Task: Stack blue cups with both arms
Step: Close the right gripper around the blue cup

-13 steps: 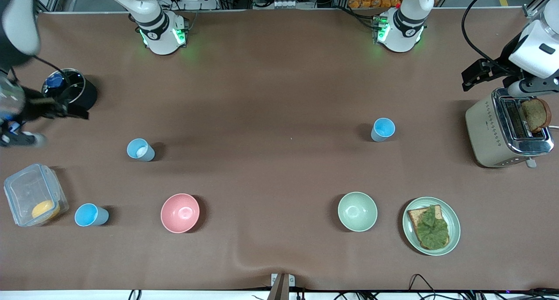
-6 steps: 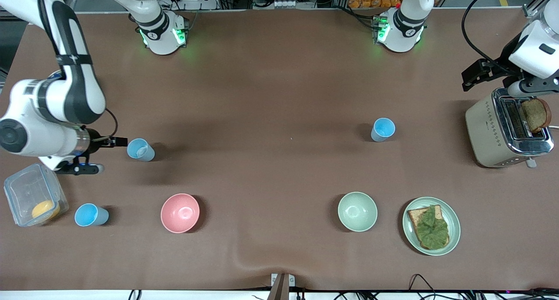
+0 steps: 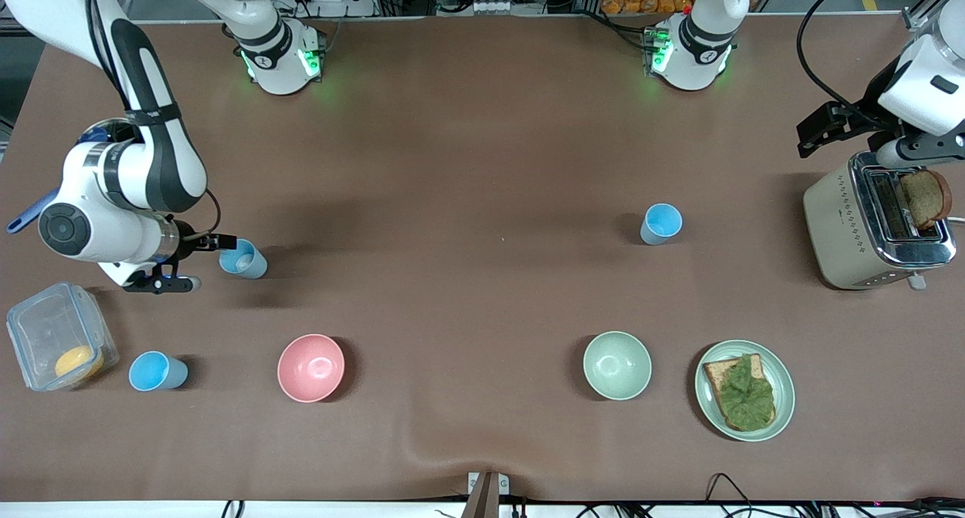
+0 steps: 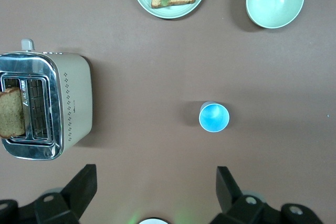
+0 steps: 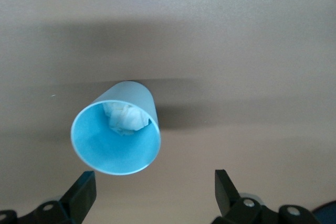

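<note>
Right gripper (image 3: 194, 262): fingers spread wide, holding nothing; low at the right arm's end of the table, just beside the patch cup.
Patch cup (image 3: 243, 259): upright, whitish wad inside, not between the fingers.
Second cup (image 3: 157, 372): upright, nearer the front camera than the right gripper, beside the box.
Third cup (image 3: 661, 224): upright, alone toward the left arm's end.
Left gripper (image 4: 155, 182): fingers wide apart, holding nothing; high over the table by the toaster (image 3: 874, 228).
Open room: bare brown table (image 3: 467, 201) between patch cup and third cup.
Box (image 3: 59, 344): clear, yellow lump inside.
Bowls: pink (image 3: 310, 367), green (image 3: 617, 365), nothing inside.
Plate (image 3: 784, 397): toast under green leaf.
Toaster slot: one brown slice standing up.
</note>
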Tool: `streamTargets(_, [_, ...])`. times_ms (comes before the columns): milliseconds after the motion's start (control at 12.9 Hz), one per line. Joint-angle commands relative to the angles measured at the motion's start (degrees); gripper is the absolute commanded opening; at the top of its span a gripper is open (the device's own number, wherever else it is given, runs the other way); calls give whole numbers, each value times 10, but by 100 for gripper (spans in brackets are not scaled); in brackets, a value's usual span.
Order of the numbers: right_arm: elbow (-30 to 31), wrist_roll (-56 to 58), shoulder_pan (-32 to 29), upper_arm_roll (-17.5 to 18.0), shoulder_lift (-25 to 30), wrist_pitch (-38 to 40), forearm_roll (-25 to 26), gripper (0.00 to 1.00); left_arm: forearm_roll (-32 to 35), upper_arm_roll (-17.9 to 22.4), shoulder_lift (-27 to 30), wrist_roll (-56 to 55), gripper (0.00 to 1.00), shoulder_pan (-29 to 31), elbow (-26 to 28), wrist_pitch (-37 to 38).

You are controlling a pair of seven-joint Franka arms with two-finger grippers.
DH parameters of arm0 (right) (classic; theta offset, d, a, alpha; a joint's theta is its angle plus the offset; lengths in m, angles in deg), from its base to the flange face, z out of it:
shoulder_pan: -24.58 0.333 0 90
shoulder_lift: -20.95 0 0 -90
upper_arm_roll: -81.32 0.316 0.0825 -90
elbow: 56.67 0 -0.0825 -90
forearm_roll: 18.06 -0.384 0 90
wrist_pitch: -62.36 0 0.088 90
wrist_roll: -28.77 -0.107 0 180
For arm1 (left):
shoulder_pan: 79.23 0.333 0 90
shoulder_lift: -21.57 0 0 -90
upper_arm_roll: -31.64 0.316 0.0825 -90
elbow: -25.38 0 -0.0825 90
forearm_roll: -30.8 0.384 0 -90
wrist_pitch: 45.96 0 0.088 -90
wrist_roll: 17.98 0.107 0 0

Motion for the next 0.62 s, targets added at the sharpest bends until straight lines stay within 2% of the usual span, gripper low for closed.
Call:
streamTargets(0, [6,7,-20,8,-12,-15,-10,100,-7,-2,5,9,100,5,1,-3])
streamTargets(233, [3,9,-26,8,-26,-18,-57,100,-7,0,5,10,100,6,2,-12])
streamTargets(543, [-1,11,-32,8,-37,-22,-61,100,-8,-1,5,9,100,5,2,-29])
